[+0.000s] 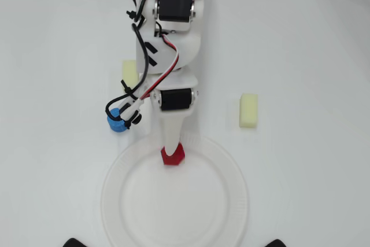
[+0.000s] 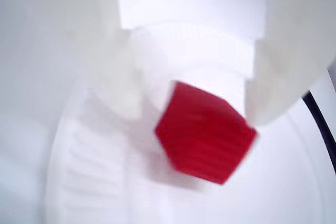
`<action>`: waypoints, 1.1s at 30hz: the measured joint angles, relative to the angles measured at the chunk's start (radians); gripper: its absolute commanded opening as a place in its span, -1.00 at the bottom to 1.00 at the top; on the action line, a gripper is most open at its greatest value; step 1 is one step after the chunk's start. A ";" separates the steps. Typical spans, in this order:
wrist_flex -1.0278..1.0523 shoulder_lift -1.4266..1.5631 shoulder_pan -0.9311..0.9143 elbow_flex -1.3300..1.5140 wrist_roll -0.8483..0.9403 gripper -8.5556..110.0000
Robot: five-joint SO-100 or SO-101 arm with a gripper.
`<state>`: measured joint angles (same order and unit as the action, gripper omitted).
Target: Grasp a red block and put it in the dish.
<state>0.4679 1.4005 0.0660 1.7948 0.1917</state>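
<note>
Release step judged in hand. Red block [image 2: 205,139] seen over plate [image 1: 124,201] at 12 o'clock, inside rim. Gripper [image 2: 194,114] spread; contact w/ block unclear (blur). Next: arm lifted clear.

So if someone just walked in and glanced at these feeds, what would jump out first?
The red block, the brightest thing in frame, sits at the fingers' tips over the far inner edge of the white dish. In the overhead view, a blue cylinder stands just left of the arm and a pale yellow block lies to its right.
</note>
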 measured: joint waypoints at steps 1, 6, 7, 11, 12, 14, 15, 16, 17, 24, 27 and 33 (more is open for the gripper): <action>0.000 0.000 0.000 0.003 0.000 -0.54; 0.000 0.015 -0.003 0.020 0.000 -0.48; 0.000 0.028 -0.005 0.025 0.000 -0.46; 0.037 0.103 -0.011 0.049 0.000 -0.41; 0.057 0.126 -0.011 0.052 0.000 -0.39; 0.110 0.190 -0.011 0.066 0.000 -0.36; 0.140 0.227 -0.011 0.075 0.000 -0.35; 0.169 0.267 -0.011 0.087 0.000 -0.33; 0.209 0.311 -0.011 0.100 0.000 -0.31; 0.465 0.721 0.021 0.272 0.026 -0.28; 0.526 0.945 0.041 0.419 0.034 -0.28; 0.614 1.327 0.040 0.706 0.008 -0.30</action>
<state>1.0815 2.7274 0.1058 2.5004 0.1994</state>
